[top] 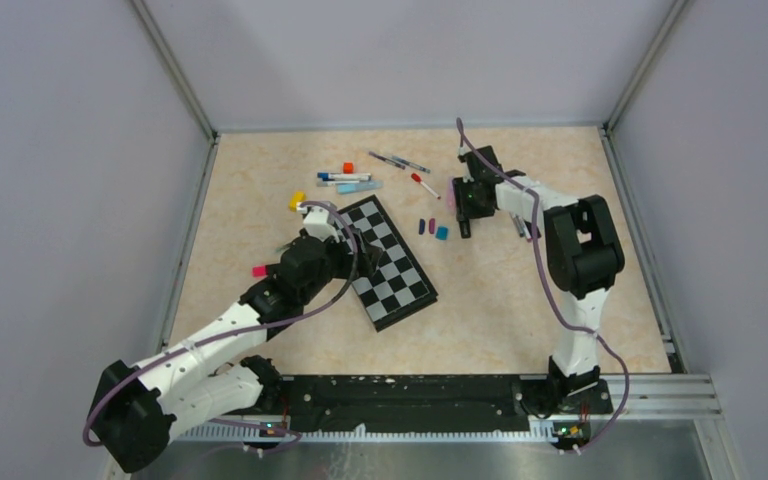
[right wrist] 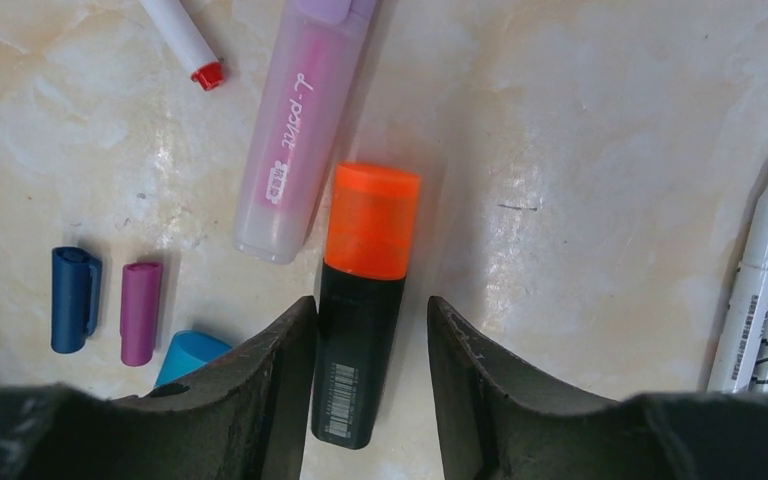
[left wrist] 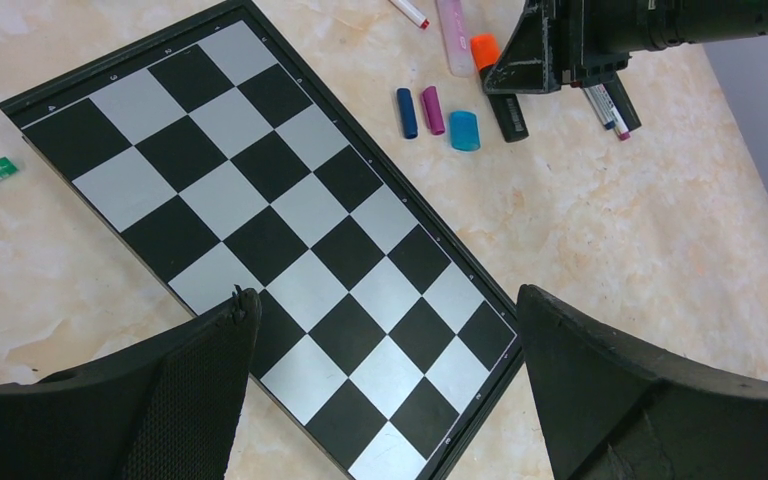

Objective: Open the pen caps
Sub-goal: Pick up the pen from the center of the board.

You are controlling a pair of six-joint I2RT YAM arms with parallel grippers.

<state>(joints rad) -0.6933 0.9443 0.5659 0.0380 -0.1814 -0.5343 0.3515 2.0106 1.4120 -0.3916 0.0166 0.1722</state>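
Right end effector (right wrist: 370,310), released, straddles a black highlighter (right wrist: 360,350) on the table (right wrist: 580,150); its orange cap (right wrist: 373,220) is on, just beyond the jaws. Left end effector (left wrist: 385,295) hangs spread wide over the chessboard (left wrist: 260,180).

Partly seen: I log the pink highlighter (right wrist: 295,140) cut off by the top edge, the teal cap (right wrist: 188,355) half hidden behind a finger (right wrist: 250,400) (the right gripper's (right wrist: 371,305)).
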